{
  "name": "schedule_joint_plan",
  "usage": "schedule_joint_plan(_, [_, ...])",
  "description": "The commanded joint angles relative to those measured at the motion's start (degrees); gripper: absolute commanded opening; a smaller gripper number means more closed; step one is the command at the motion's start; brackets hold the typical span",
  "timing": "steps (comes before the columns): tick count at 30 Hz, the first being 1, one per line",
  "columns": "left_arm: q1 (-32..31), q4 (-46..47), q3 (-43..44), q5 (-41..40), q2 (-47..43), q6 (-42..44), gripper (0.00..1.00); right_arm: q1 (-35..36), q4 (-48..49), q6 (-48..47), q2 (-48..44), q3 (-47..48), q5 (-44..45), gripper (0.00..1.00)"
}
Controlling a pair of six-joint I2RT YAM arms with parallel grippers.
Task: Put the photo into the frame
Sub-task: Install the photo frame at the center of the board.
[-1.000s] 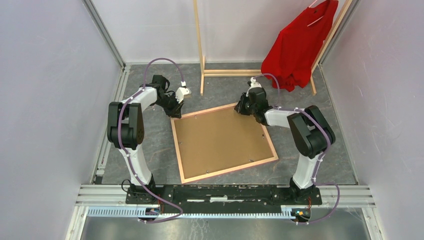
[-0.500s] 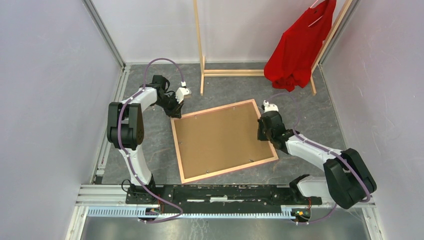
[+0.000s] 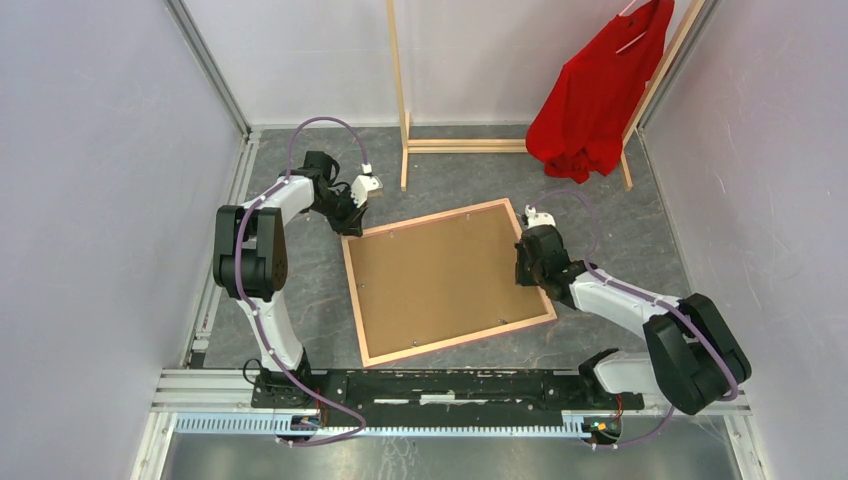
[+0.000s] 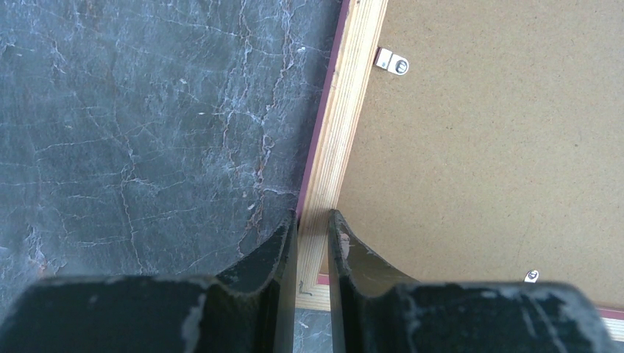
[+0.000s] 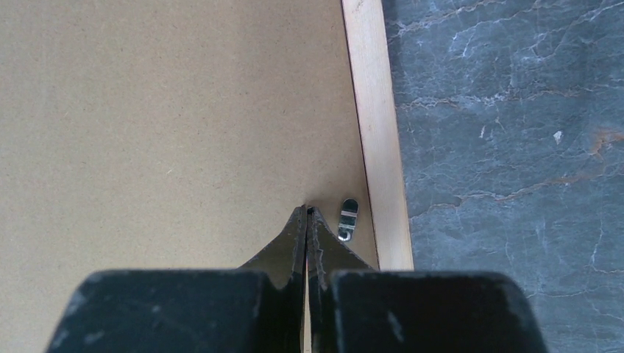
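now left hand pinches frame, pale wood rail; right hand closed, empty, over fibreboard.

Your left arm stands at the left of the top view, elbow raised and forearm reaching up and right, with the wrist bent down. The left jaws are narrowly parted, pinching the edge of the frame between them. Your right arm lies low at the lower right, folded at the elbow, forearm stretched up and left. The right jaws are pressed fully together.
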Motion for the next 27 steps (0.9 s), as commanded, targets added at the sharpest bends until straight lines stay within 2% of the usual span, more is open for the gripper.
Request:
schedule_joint_plan(1, [-1.5, 1.0, -2.0, -2.3, 1.3, 1.1, 0.18, -0.5, 2.2, -0.8, 1.0, 0.3, 1.7, 0.00])
schedule_joint_plan(27, [-1.5, 1.0, -1.9, -2.5, 1.2, 1.4, 0.18, -2.9, 0.0, -1.9, -2.3, -2.2, 5.2, 0.00])
